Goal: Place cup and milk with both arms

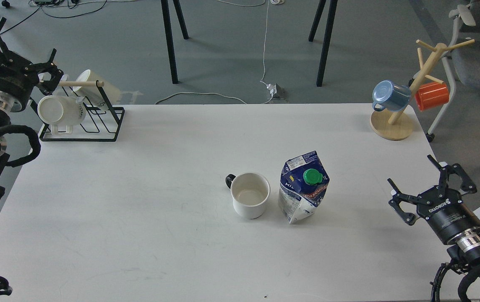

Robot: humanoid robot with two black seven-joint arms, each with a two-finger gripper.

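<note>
Here the cup and milk stand just beside each other on the table; the jaws of both grippers, left and right, are spread open, holding nothing.

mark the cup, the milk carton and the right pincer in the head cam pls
cup (250, 195): head view, on the cream-white inside wall.
milk carton (303, 197): head view, on the blue front face below the green cap.
right pincer (429, 182): head view, midway between its spread fingertips.
</note>
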